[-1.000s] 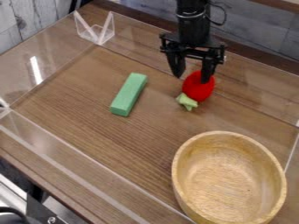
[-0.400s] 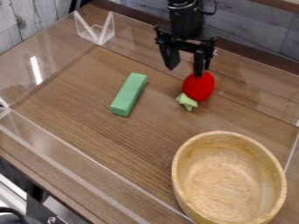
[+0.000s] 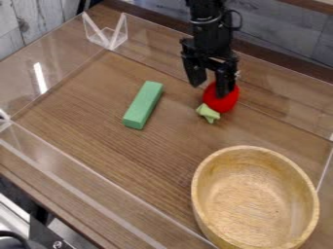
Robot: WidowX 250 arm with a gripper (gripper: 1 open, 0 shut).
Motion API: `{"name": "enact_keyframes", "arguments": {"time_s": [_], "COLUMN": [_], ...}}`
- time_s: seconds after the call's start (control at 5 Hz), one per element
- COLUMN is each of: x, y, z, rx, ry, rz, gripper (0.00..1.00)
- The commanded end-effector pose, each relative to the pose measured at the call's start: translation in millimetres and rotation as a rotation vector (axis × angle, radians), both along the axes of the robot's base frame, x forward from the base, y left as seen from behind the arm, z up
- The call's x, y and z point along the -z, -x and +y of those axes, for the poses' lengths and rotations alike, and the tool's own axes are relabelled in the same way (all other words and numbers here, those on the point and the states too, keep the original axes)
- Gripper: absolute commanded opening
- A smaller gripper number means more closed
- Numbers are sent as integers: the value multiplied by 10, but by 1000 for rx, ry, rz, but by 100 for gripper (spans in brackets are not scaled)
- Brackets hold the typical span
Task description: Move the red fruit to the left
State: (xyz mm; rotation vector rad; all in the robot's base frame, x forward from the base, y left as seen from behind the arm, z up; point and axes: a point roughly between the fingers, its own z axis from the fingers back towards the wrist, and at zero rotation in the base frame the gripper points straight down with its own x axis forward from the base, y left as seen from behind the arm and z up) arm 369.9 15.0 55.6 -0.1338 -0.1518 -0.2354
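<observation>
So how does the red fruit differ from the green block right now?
The red fruit is rounded with a leafy cap, while the green block is flat and oblong. The hand hangs right over the red fruit; the green block has nothing above it. Both lie on the wooden table.

One raised camera, tilted steeply down over the worktop (image 3: 78, 141)
The only view looked from above one edge of the worktop toward its far side, far enough back to take in most of the surface. The wooden bowl (image 3: 255, 199) sat nearest the lens, at lower right; the gripper (image 3: 219, 86) came in at the top of the frame, farther off. No second view shared the scene.
</observation>
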Motion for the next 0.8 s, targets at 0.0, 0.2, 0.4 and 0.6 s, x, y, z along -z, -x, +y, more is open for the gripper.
{"name": "enact_keyframes", "arguments": {"time_s": [0.0,0.2,0.4,0.6], "x": [-222,-275,-237,-202], "y": [-46,-36,36,110], "z": [31,34,-7,-48], "rx": [-19,-38,-9,20], "ry": [-8,-7,-6,-4], "rz": [-52,-51,-51,-51], "gripper": [0,0,0,0]}}
